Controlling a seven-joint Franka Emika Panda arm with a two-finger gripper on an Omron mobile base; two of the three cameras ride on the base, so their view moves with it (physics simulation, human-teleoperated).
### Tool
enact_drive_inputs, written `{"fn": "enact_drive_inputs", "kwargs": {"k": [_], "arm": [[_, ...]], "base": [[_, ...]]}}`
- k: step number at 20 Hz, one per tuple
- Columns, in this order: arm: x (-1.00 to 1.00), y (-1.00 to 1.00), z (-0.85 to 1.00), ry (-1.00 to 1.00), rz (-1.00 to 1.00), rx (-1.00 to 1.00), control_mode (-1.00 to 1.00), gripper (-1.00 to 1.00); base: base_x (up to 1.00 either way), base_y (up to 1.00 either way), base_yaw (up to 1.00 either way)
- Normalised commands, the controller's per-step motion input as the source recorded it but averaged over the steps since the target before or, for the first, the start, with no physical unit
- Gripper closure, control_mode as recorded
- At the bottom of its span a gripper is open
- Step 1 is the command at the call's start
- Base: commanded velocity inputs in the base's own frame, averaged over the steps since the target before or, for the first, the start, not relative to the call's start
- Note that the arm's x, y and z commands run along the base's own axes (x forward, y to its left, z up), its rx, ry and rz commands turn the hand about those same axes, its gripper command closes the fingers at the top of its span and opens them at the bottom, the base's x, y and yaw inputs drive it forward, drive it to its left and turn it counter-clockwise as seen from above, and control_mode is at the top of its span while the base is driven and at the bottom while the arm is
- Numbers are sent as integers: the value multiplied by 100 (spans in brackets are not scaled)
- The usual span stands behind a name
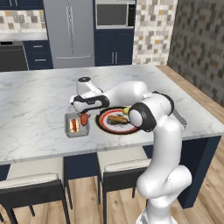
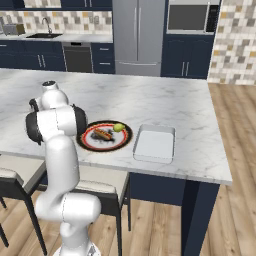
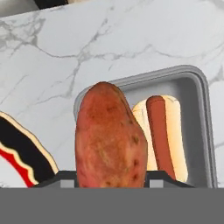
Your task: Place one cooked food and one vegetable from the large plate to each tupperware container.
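Note:
My gripper [image 3: 109,181] is shut on the red vegetable [image 3: 107,140], a reddish-brown oblong piece that hangs just above the small grey container [image 3: 197,89]. A hot dog in a bun [image 3: 162,135] lies inside that container. In the left base view the gripper [image 1: 83,115] holds the red vegetable [image 1: 84,120] over the grey container [image 1: 68,131], left of the large plate [image 1: 104,126]. On the plate lie a second long cooked food [image 1: 117,118] and the yellow-green vegetable [image 1: 126,110]. The pale rectangular container [image 2: 154,143] sits right of the plate [image 2: 90,144].
Everything rests on a white marble island [image 1: 35,105]. Two stools [image 1: 30,183] stand under its front edge. The arm's elbow [image 1: 142,116] hangs over the plate's right side. Cabinets, a fridge and a microwave line the back wall.

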Motion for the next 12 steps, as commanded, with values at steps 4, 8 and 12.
{"fn": "enact_drive_inputs", "kwargs": {"k": [4,8,12], "arm": [[6,55,-9,0,19,-12,-100,100],[2,8,-32,1,3,-10,-100,100],[0,-23,-19,-1,0,-5,-100,100]], "base": [[0,0,0],[0,0,0],[0,0,0]]}}
